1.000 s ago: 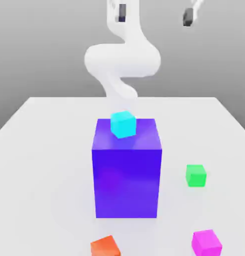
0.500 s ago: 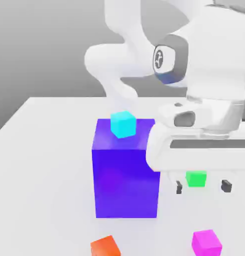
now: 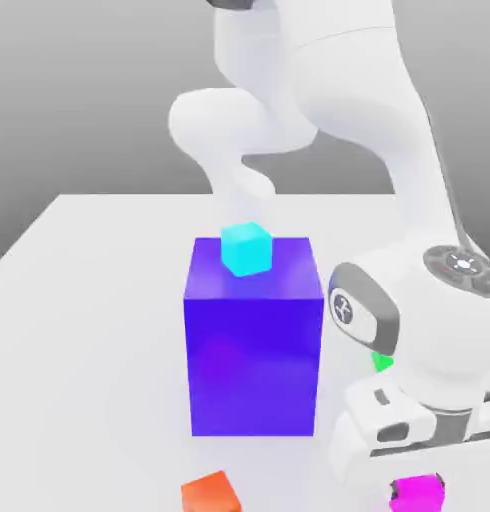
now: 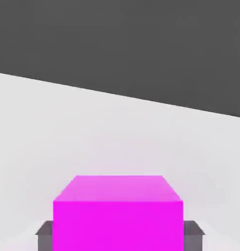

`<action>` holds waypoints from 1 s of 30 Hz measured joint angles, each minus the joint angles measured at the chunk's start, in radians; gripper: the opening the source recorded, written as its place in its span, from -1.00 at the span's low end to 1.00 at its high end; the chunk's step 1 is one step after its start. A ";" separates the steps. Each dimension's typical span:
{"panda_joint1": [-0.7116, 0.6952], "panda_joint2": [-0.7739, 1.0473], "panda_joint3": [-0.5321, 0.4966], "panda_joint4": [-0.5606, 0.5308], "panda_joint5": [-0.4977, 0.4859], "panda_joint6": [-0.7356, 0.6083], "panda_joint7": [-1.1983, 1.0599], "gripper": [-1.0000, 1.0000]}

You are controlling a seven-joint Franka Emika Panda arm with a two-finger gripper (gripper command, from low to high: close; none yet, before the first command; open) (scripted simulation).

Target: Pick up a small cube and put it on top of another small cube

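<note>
In the lower right of the exterior view, the claw [image 3: 417,492] is clenched on the magenta cube [image 3: 417,494], one fingertip against each of two opposite sides. The hand view shows the same grasp: the magenta cube sits between the two dark fingertips [image 4: 193,236], touching both, with its top face and one side face in sight. Whether the cube rests on the desk [image 3: 109,350] or is lifted off it, the pictures do not settle.

The green cube [image 3: 382,361] is right of centre in the exterior view, a little below mid-height — mostly hidden behind the arm [image 3: 364,95], with just a small piece peeking out. Nothing is stacked on that visible piece.

In the middle of the exterior view stands the big blue-purple block [image 3: 253,365], upright on the white desk. The cyan cube [image 3: 247,249] rests on its top face, turned slightly askew. The orange-red cube [image 3: 211,493] lies at the bottom edge, left of centre, partly cut off by the frame and well apart from the claw. The white arm comes down from the top of the frame and bends towards the lower right.
</note>
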 joint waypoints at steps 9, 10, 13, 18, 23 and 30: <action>-0.041 -0.206 0.104 -0.095 0.083 -0.116 -0.124 -1.00; -0.040 -0.233 0.122 -0.121 0.091 -0.118 -0.155 -1.00; -0.042 -0.312 0.186 -0.202 0.120 -0.119 -0.258 -1.00; -0.002 -0.454 0.271 -0.340 0.224 -0.115 -0.471 -1.00; 0.098 -0.604 0.283 -0.478 0.372 -0.110 -0.715 -1.00; 0.271 -0.771 0.251 -0.653 0.532 -0.088 -1.006 -1.00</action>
